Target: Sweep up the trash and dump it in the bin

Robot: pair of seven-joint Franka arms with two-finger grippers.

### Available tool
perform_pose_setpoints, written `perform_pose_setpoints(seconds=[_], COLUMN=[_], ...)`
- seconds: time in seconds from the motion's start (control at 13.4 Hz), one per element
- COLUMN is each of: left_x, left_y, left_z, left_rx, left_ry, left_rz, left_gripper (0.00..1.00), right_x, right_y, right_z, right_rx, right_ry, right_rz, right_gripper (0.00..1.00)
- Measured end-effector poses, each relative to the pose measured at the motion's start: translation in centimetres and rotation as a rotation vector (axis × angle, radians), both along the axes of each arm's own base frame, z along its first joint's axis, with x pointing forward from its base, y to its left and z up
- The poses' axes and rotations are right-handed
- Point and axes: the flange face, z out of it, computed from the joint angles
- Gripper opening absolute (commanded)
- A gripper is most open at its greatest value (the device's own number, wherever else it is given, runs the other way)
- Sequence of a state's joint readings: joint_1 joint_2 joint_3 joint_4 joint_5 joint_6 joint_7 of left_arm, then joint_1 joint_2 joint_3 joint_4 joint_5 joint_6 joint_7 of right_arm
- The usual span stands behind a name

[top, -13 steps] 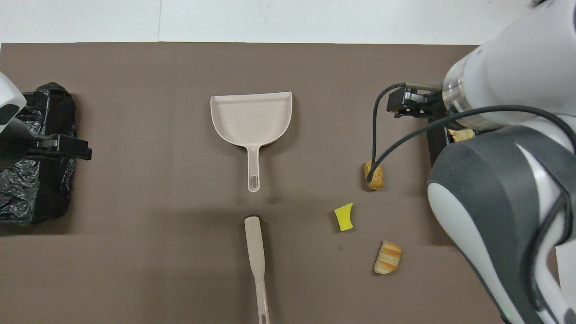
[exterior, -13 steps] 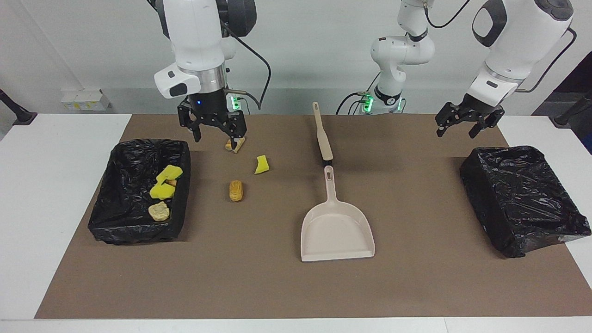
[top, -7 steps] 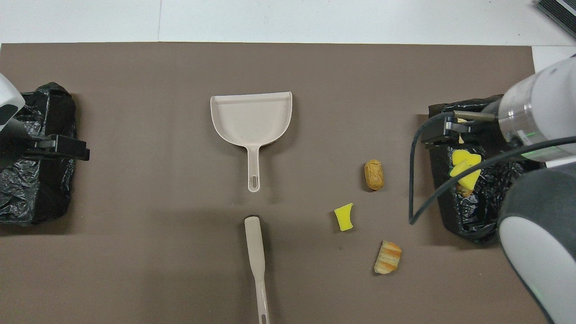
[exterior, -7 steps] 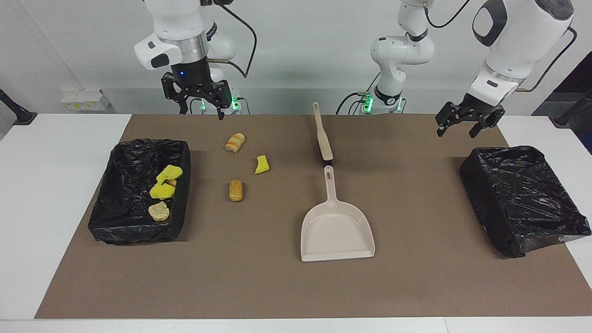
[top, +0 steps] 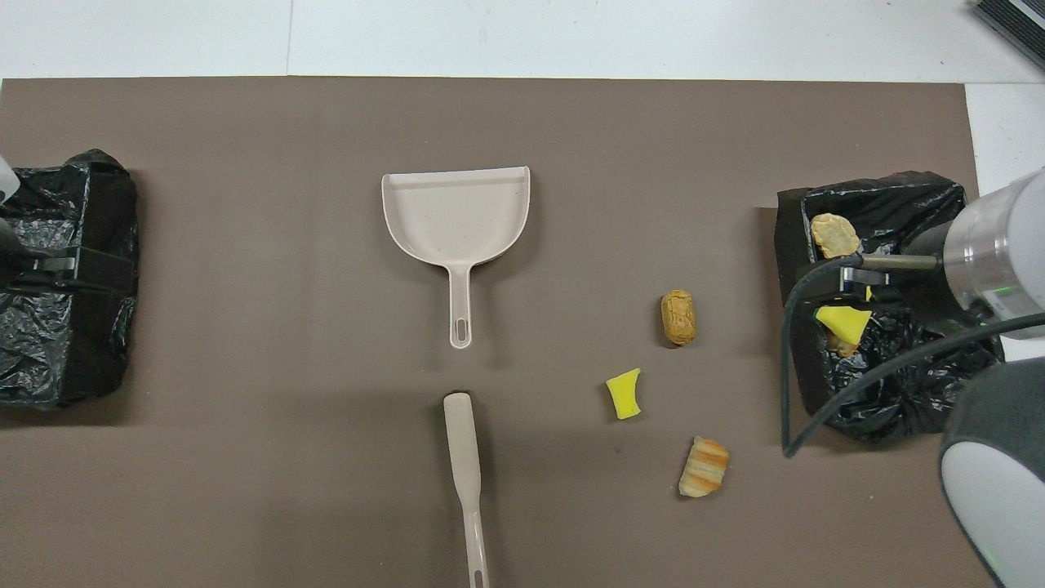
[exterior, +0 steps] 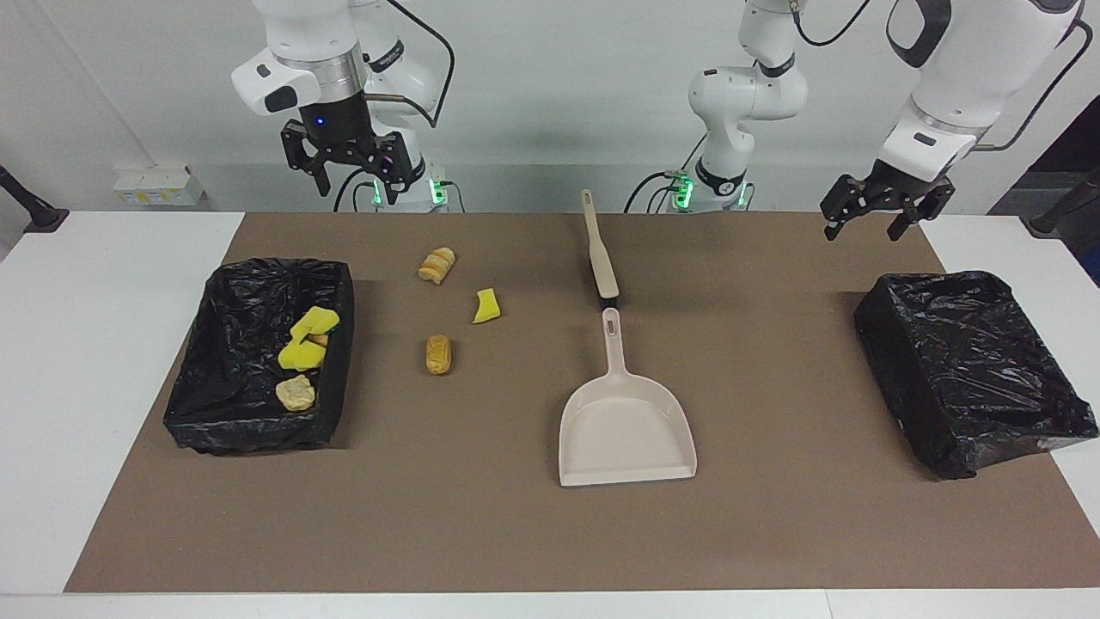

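**Three scraps on the mat, four in the bin, both grippers raised and empty**

Seven pieces of trash in all. Loose on the brown mat [exterior: 481, 533], toward the right arm's end: a striped bread crust [exterior: 436, 265] nearest the robots, a yellow sponge chunk [exterior: 486, 306] a little farther out, a tan roll [exterior: 438, 354] farther still. All three apart from one another, none touching the tools.

Lying in the black-lined bin [exterior: 258, 430] at the right arm's end: two yellow sponge chunks [exterior: 308, 339] stacked together, one green-edged, a small orange scrap tucked between them, and a pale crust [exterior: 296, 393] farther from the robots.

Beige dustpan [exterior: 626, 430] flat at mid-table, handle toward the robots. Brush [exterior: 600, 249] in line with it, just beyond the handle's end, nearer the robots.

Second black-lined bin [exterior: 971, 370] at the left arm's end, contents not visible.

Right gripper [exterior: 348, 176] high near the bin at the right arm's end, fingers apart, holding nothing. Left gripper [exterior: 878, 215] up near the second bin, fingers spread, also empty.
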State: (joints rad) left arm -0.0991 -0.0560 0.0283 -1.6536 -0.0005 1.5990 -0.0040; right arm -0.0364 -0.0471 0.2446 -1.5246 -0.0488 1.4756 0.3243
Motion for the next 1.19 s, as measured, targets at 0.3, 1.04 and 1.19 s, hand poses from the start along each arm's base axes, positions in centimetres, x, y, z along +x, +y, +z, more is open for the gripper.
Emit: perform_pose_setpoints(seconds=[0.3,1.04,1.19], left_x=[0.1,0.1,0.1], left_y=[-0.1,-0.2,-0.2], left_z=[-0.3,-0.3,-0.3], left_rx=[0.001,0.001,0.000], left_ry=[0.007,0.008,0.009], left_rz=[-0.002,-0.003,-0.004], left_gripper=[1.00,1.00,1.00], right_x=[-0.2,-1.6,-1.5], right_y=[0.6,1.9,1.9], right_z=[-0.3,-1.2,-1.2], right_rx=[0.006,0.007,0.008], right_ry=[0.010,0.032,0.029], right_rz=[0.026,0.048,0.047], right_gripper=[1.00,1.00,1.00])
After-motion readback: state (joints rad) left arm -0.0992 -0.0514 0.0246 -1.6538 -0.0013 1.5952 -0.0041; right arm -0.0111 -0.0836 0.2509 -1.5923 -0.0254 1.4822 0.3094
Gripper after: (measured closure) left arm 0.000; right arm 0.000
